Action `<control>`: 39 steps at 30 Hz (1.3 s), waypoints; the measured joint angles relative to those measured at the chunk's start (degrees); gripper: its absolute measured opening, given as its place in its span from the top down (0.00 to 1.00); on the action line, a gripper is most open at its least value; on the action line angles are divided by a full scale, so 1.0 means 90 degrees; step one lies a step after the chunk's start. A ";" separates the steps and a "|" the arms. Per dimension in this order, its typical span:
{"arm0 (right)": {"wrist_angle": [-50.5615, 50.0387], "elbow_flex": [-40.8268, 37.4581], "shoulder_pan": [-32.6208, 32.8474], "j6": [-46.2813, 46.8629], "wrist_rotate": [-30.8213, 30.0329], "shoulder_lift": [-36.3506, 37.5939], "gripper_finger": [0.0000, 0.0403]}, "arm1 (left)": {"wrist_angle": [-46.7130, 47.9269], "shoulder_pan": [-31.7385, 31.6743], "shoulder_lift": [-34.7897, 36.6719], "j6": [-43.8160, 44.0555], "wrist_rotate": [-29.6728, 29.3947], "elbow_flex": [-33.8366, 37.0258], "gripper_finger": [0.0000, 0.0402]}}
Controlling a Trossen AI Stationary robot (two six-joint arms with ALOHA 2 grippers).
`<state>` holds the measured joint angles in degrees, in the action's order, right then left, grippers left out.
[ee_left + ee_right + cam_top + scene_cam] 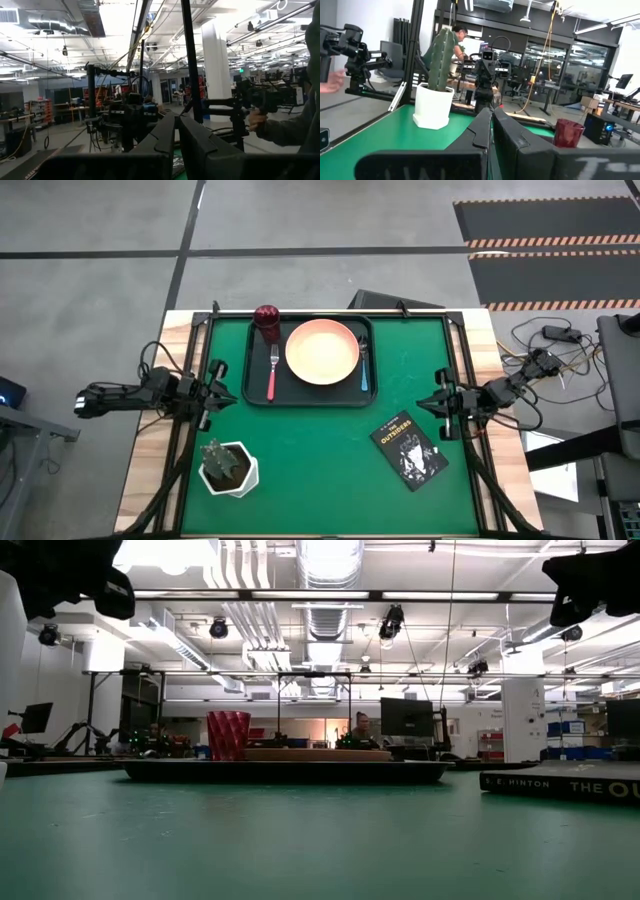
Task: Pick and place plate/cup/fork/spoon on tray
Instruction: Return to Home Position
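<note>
Jaws of both grippers are pressed closed, empty: left gripper (222,396) and right gripper (432,404) are parked flanking the tray (255,395), where plate (322,351), cup (266,319), fork (272,370) and spoon (364,365) are set.

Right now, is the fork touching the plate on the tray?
Apart. The high view shows a strip of black tray floor between the fork and the plate's left rim.
</note>
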<state>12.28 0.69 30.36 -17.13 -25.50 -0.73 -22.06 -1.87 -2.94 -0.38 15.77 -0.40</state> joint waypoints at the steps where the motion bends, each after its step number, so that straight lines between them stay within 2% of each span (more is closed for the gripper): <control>1: 0.0000 0.0000 0.0001 -0.0002 -0.0005 -0.0008 0.98 | 0.0005 0.0000 -0.0010 0.0000 0.0000 0.0000 0.98; 39: -0.0002 -0.0007 0.0001 0.0069 -0.0002 -0.0141 0.98 | 0.0007 0.0000 -0.0294 -0.0002 0.0002 0.0017 0.98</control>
<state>12.26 0.62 30.37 -16.51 -25.52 -2.00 -22.00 -1.87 -5.59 -0.40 15.79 -0.25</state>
